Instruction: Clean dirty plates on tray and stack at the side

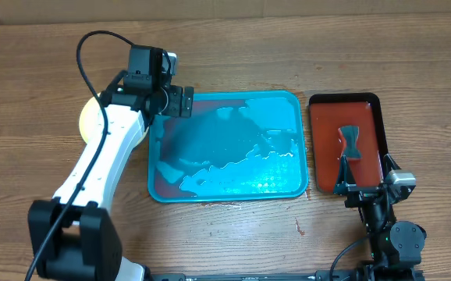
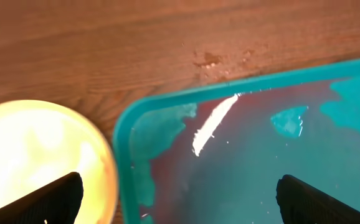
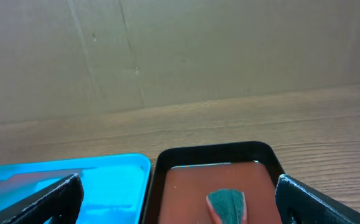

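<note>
A plate lies at frame left, just beside the left gripper (image 2: 180, 194), whose jaws hang spread and empty over the upper-left corner of the wet tray (image 1: 284, 109). A careless swing that way could knock it askew; dipping lower could slosh red water (image 2: 174, 165) out.
</note>
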Robot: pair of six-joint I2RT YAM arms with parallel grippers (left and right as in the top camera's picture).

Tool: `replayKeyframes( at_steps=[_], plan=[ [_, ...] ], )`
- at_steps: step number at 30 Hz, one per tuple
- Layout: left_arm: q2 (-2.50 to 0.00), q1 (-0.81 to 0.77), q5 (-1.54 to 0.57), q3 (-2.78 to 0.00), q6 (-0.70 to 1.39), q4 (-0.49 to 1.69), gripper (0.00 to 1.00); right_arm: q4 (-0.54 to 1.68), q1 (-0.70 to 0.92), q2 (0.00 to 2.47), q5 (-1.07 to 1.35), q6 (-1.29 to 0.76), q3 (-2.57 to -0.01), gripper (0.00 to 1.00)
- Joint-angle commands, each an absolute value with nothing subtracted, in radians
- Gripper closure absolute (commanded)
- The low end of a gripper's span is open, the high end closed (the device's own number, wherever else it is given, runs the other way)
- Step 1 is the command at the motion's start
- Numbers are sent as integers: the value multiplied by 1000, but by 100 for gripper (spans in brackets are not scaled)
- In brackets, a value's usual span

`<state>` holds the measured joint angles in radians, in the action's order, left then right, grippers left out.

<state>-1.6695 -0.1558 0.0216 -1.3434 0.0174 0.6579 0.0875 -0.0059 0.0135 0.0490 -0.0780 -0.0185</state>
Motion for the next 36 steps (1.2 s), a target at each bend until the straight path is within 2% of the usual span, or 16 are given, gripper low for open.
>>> replayKeyframes(
  at_steps=[1,4,8,14,19,28,36],
  plan=[
    [-1540,-157,112,-1361,-5,664,0,81,-6,3,58,-80,-8,0],
    [-1454,-145,141,-1340,-6,678,0,81,-6,3,58,-80,-8,0],
    [-1309,-82,115,-1224,-4,584,0,81,-6,3,58,-80,-8,0],
    [-1018,50,-64,-871,-33,254,0,81,-6,3,58,-80,-8,0],
    [-721,88,-109,-519,-119,0,0,81,-6,3,58,-80,-8,0],
    [-288,85,-109,-162,-181,-48,0,81,-6,3,58,-80,-8,0],
    [-86,83,-94,-8,-187,-56,0,81,-6,3,58,-80,-8,0]
  ],
)
